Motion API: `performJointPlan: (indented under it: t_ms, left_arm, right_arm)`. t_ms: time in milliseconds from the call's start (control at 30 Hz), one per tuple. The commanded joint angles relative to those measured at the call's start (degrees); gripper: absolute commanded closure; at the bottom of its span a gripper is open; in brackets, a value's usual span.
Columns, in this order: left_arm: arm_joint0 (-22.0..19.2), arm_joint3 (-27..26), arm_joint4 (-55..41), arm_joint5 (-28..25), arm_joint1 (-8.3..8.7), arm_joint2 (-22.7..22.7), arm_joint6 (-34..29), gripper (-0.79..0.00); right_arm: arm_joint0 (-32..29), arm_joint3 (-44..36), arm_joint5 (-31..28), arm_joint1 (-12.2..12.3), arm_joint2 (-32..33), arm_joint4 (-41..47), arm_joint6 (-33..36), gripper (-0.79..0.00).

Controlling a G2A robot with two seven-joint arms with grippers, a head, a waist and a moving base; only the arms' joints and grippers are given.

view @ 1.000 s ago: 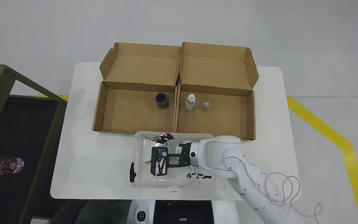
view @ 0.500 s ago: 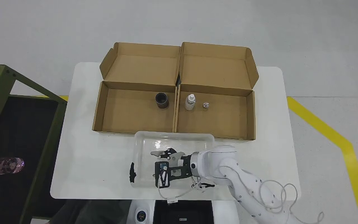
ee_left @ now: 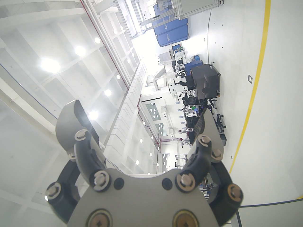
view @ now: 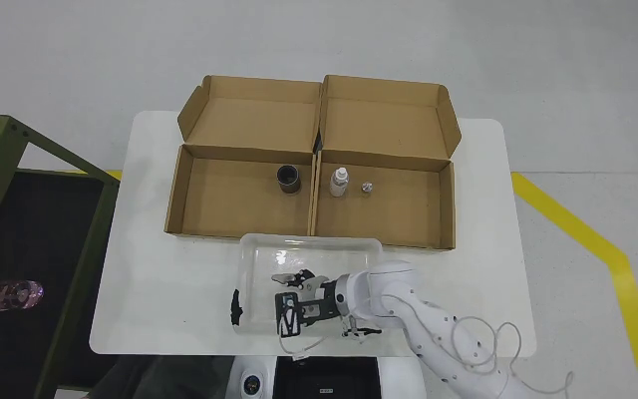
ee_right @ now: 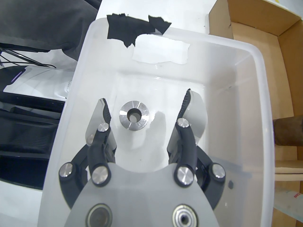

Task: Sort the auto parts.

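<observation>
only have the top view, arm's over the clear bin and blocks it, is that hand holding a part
Observer: No. The right hand is open and empty, above the floor of the clear bin.
Operator: anything under it
Observer: A silver metal ring lies on the bin floor within the hand's gap, touched by neither side.
Operator: and the other arm
Observer: The left hand is open and empty, aimed out across the room.

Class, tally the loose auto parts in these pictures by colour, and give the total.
Dark: 1, the dark cylinder
White: 1, the white bottle-shaped part
Silver: 2, the small silver part and the silver ring
Total: 4
</observation>
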Motion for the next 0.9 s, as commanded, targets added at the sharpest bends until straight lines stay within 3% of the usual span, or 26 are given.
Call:
performJointPlan:
  t_ms: [0, 267, 567, 633, 800, 833, 867]
  left_arm:
    - [0.0, 0.0, 0.0, 0.0, 0.0, 0.0, 0.0, -0.785]
    - [0.0, 0.0, 0.0, 0.0, 0.0, 0.0, 0.0, -0.785]
    - [0.0, 0.0, 0.0, 0.0, 0.0, 0.0, 0.0, -0.785]
    - [0.0, 0.0, 0.0, 0.0, 0.0, 0.0, 0.0, -0.785]
    - [0.0, 0.0, 0.0, 0.0, 0.0, 0.0, 0.0, -0.785]
    - [0.0, 0.0, 0.0, 0.0, 0.0, 0.0, 0.0, -0.785]
    - [0.0, 0.0, 0.0, 0.0, 0.0, 0.0, 0.0, -0.785]
  right_arm:
    - [0.3, 0.8, 0.1, 0.0, -0.4, -0.2, 0.0, -0.548]
    - [2.1, 4.1, 0.9, -0.3, -2.2, -0.9, 0.3, -0.493]
    - [4.2, 7.2, 1.5, -0.9, -4.1, -0.6, 0.2, -0.348]
    - [4.5, 7.6, 1.5, -1.0, -4.5, -0.3, 0.1, -0.299]
    - [5.2, 8.1, 1.3, -1.2, -5.2, 0.5, -0.4, -0.086]
    - [5.4, 8.2, 1.3, -1.2, -5.3, 0.7, -0.5, 0.0]
    - [5.5, 8.2, 1.4, -1.3, -5.3, 0.8, -0.6, 0.0]
